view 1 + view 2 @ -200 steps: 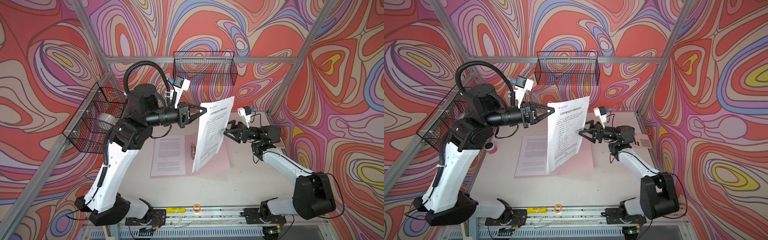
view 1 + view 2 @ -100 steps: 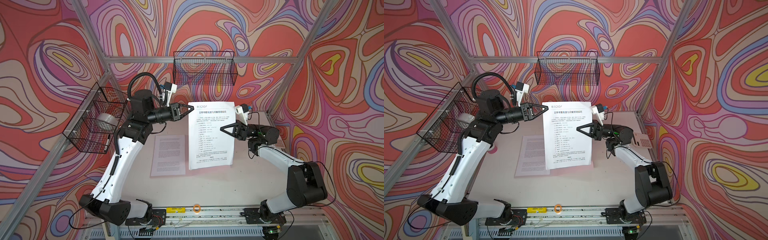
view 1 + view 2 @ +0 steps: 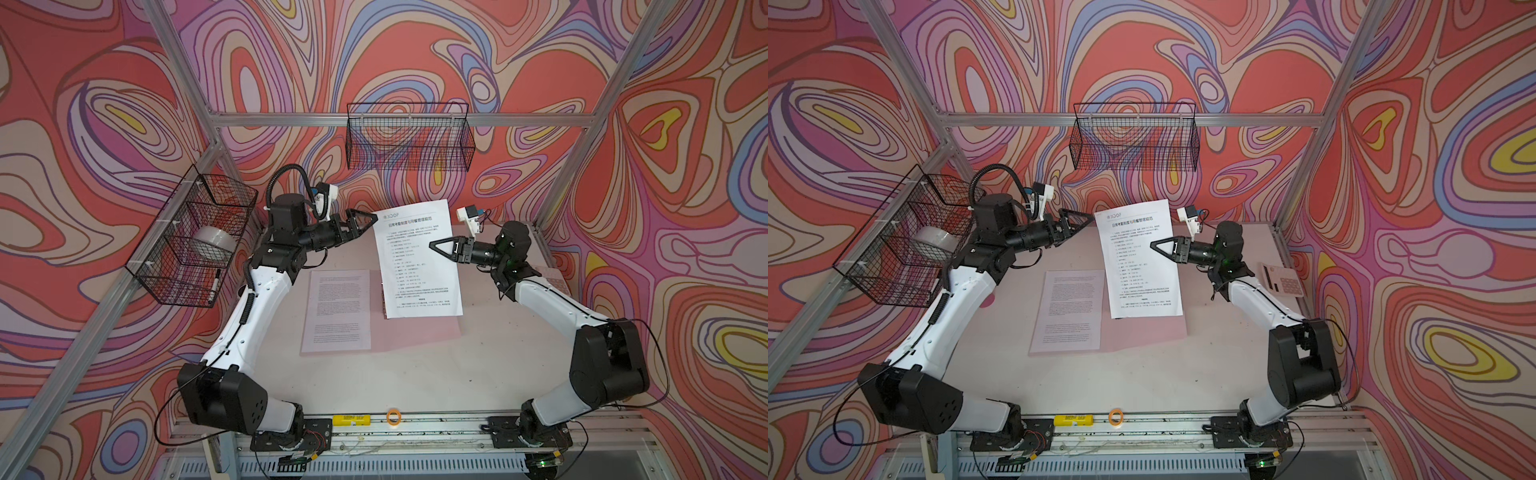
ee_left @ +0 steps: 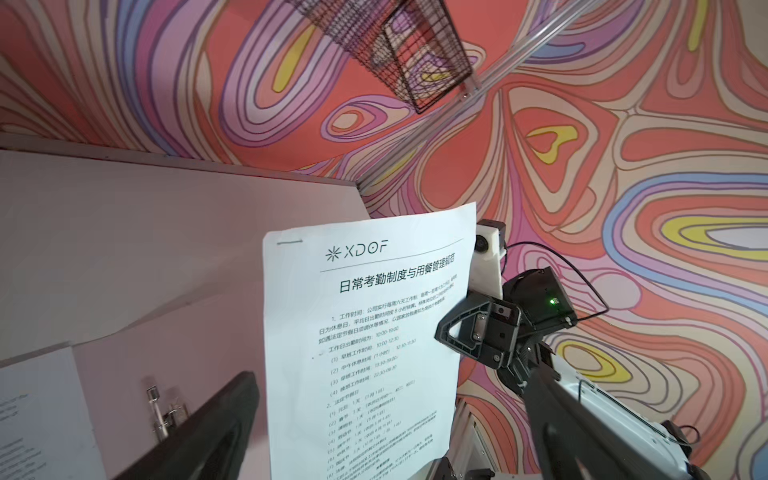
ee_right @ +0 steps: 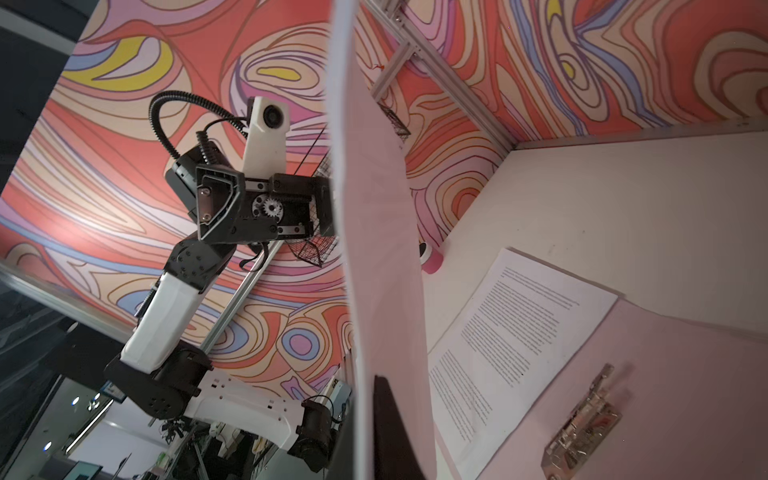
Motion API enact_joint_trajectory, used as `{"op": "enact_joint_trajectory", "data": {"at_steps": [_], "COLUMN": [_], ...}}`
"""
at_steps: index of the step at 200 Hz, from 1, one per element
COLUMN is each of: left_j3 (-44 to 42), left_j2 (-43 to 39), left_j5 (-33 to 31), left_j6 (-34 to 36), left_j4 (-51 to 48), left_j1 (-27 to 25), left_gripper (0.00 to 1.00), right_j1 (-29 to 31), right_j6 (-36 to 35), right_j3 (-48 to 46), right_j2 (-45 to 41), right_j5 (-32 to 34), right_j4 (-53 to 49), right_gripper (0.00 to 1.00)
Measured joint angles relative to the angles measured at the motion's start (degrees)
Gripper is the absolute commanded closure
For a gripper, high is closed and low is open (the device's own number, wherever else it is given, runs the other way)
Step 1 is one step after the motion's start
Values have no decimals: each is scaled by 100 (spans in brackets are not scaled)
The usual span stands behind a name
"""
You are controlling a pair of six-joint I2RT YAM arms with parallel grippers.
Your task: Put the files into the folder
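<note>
Sheet (image 3: 417,266) hangs upright over the folder (image 3: 419,332), clenched in the right claw (image 3: 434,244) — left claw (image 3: 371,219) gapes empty. Filing step, seemingly; next — lay it flat beside the clip (image 5: 582,432).

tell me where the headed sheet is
In both top views the headed sheet hangs upright over the open pink folder, pinched by the right fingers.
</note>
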Motion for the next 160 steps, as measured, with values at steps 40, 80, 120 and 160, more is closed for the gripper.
{"op": "enact_joint_trajectory", "data": {"at_steps": [40,80,120,160], "left_j3": [-680,-1290,-1652,-1663], "left_j2": [52,44,44,44], "left_j5": [-310,-345,-361,-354], "left_j6": [-7,9,31,48], "left_j4": [177,503,588,693], "left_j1": [166,166,166,166], "left_gripper": [0,0,0,1], "right_j1": [-24,-181,-553,-614], "right_j6": [98,216,79,-203], "right_j3": [-9,-199,-428,-431], "right_j2": [1287,2068,2083,2083], "right_j5": [278,280,214,192], "right_j4": [-87,-37,-90,-452], "right_gripper": [100,100,100,100]}}
